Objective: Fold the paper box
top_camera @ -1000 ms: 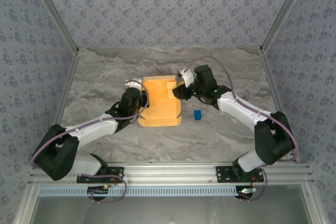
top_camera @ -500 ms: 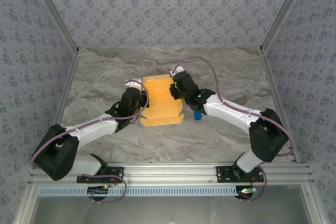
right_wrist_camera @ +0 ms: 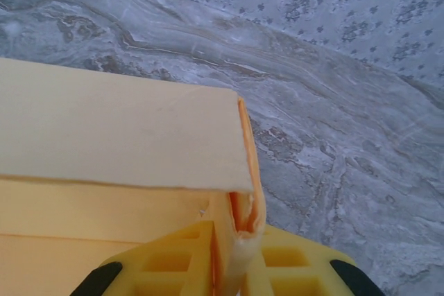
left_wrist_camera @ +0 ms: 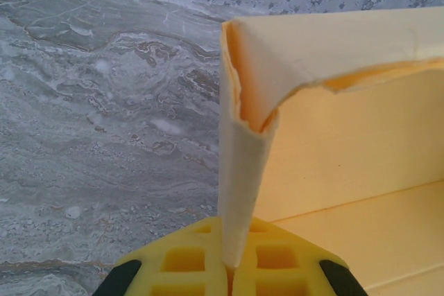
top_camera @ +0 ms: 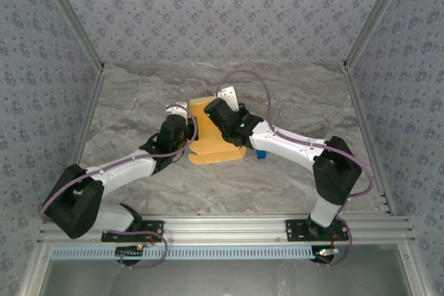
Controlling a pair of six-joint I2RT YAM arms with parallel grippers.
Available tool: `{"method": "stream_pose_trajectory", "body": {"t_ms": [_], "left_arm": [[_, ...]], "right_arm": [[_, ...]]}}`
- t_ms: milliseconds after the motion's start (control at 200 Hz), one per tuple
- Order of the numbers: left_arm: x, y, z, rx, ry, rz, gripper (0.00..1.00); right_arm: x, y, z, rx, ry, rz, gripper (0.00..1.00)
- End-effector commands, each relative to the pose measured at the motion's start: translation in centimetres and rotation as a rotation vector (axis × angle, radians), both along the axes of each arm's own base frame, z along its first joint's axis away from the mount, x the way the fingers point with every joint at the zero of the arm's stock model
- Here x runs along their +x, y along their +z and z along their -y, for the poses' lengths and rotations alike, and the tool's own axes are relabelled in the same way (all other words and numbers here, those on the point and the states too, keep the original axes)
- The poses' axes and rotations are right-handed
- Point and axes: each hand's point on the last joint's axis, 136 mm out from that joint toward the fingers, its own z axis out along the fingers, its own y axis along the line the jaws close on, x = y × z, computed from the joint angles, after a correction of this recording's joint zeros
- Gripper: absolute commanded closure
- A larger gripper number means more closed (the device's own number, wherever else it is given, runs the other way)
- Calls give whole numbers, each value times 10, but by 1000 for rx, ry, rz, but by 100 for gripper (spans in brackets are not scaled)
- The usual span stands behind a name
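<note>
The paper box (top_camera: 216, 152) is yellow-orange cardboard, partly folded, lying mid-table between both arms. My left gripper (top_camera: 186, 130) is at its left side, shut on an upright folded wall (left_wrist_camera: 239, 171) that rises from between the yellow fingers (left_wrist_camera: 182, 260). My right gripper (top_camera: 210, 113) reaches across the box from the right and is shut on a doubled side wall (right_wrist_camera: 246, 230). A flat panel (right_wrist_camera: 118, 129) of the box stretches away to the left of that wall. Much of the box is hidden under the right wrist in the top view.
A small blue block (top_camera: 261, 154) lies on the marble table (top_camera: 139, 102) just right of the box, partly under the right forearm. Patterned walls and metal frame posts close in the table at the back and sides.
The right gripper has turned nearly in place and closed on a side wall. The box looks about as wide as before. The left arm has stayed put.
</note>
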Motion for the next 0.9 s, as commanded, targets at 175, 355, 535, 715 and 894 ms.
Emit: {"method": "stream_pose_trajectory", "body": {"t_ms": [175, 355, 535, 715, 894], "left_arm": [[3, 10, 4, -12, -5, 13, 100], [3, 8, 3, -7, -2, 11, 100], [4, 7, 2, 0, 3, 10, 100], [4, 9, 1, -1, 9, 16, 100], [3, 10, 0, 2, 11, 19, 100]], "right_arm": [[3, 6, 25, -163, -160, 61, 84], [3, 1, 16, -130, -119, 34, 81], [-1, 2, 5, -34, -29, 0, 76], [-8, -10, 7, 47, 0, -56, 69], [-14, -23, 8, 106, 22, -101, 60]]}}
